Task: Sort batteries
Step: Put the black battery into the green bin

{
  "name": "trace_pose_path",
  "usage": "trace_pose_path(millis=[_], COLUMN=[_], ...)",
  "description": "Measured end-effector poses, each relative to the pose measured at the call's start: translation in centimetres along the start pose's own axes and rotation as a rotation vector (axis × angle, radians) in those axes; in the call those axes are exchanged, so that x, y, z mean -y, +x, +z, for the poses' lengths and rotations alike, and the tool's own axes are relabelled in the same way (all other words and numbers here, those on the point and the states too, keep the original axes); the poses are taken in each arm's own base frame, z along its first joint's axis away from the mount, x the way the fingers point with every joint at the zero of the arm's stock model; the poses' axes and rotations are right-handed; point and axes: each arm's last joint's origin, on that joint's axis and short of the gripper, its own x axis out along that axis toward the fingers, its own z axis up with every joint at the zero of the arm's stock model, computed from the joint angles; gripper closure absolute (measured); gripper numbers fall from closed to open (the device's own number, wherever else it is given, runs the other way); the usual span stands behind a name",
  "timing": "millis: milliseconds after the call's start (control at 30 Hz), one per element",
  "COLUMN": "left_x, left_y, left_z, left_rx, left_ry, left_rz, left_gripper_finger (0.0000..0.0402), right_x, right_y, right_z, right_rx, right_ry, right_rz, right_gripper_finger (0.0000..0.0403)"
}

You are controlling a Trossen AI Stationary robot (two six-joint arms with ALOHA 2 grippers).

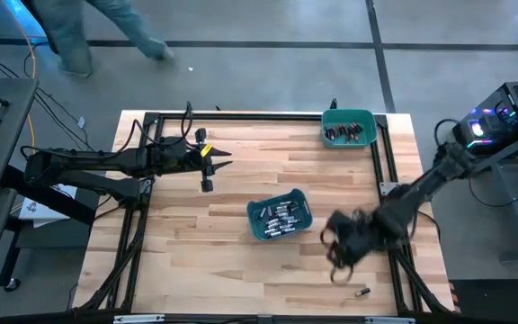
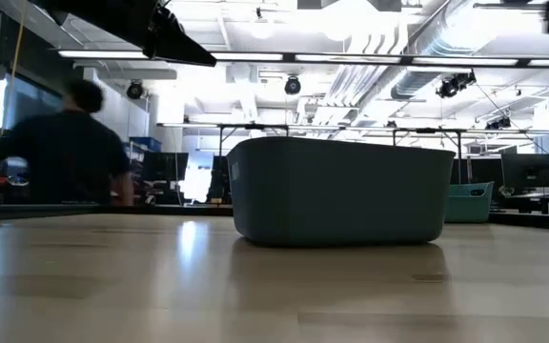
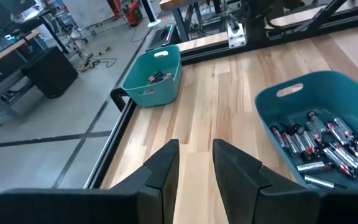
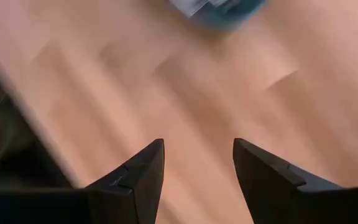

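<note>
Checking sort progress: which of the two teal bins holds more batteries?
The middle bin, centre of the table: its floor is covered with batteries. The far-corner bin on the right arm's side holds only a few dark ones.

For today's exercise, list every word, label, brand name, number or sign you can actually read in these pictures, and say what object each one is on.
No text can be read in any view.
The batteries in the middle bin carry label bands, too small to read.
The batteries in the far bin are too small to read.
The lone battery on the table shows no legible marking.
Equipment in the room beyond: nothing legible.
</note>
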Motion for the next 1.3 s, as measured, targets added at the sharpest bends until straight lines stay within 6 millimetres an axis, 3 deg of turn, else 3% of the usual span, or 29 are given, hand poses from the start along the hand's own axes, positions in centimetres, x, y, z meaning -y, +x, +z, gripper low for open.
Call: trace_pose_path(millis=[200, 433, 600, 833, 1067, 1200, 1300], left_x=[-0.1, -0.1, 0.0, 0.0, 0.0, 0.0, 0.0], left_y=[0.0, 0.0, 0.0, 0.0, 0.0, 0.0, 0.0], left_z=[0.2, 0.2, 0.1, 0.1, 0.1, 0.1, 0.1], left_rx=[0.016, 0.016, 0.015, 0.012, 0.009, 0.009, 0.009], left_ry=[-0.007, -0.024, -0.025, -0.025, -0.026, -0.027, -0.028], left_rz=[0.005, 0.005, 0.005, 0.004, 0.003, 0.003, 0.003], left_gripper_finger=[0.0312, 0.0312, 0.0312, 0.0312, 0.0312, 0.0312, 0.0312], right_x=[-4.2, -5.6, -6.0, -5.9, -5.6, -5.3, -5.4], right_y=[3.5, 7.8, 8.4, 8.1, 10.0, 11.3, 11.9], right_z=[-4.5, -8.1, -9.7, -12.4, -14.8, -15.2, -15.4], right_rx=[-0.173, -0.461, -0.499, -0.445, -0.466, -0.452, -0.464], right_ry=[-0.182, -0.319, -0.467, -0.591, -0.642, -0.629, -0.627], right_rz=[0.087, 0.026, 0.062, 0.038, -0.055, -0.132, -0.142], right_gripper_finger=[0.0216, 0.0188, 0.0159, 0.0155, 0.0156, 0.0181, 0.0226])
